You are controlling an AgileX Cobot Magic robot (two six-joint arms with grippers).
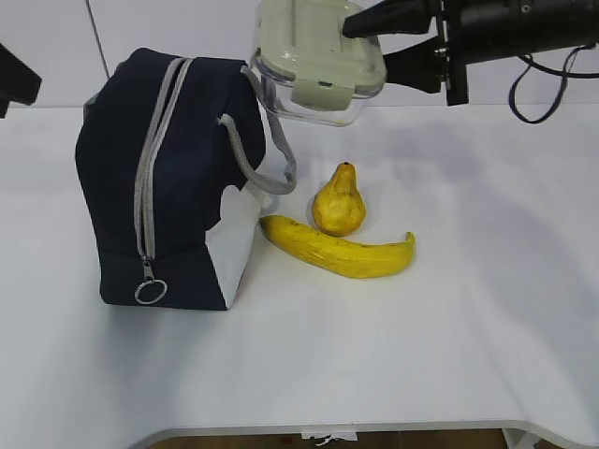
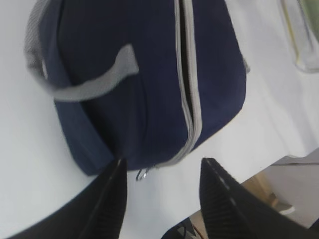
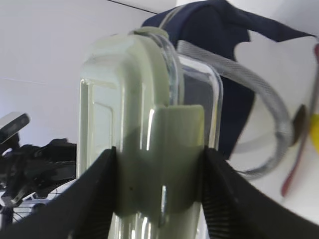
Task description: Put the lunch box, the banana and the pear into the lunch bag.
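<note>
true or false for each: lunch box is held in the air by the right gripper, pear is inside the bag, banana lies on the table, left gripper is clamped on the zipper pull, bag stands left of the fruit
1. The right gripper holds the lunch box in the air. True.
2. The pear is inside the lunch bag. False: it sits on the table, beside the bag.
3. The banana lies on the table. True.
4. The left gripper is clamped on the zipper pull. False: its jaws stand open, holding nothing.
5. The bag stands left of the fruit. True.

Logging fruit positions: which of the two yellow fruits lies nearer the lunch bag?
The banana: its end nearly reaches the lunch bag; the squat pear sits farther right.
</note>
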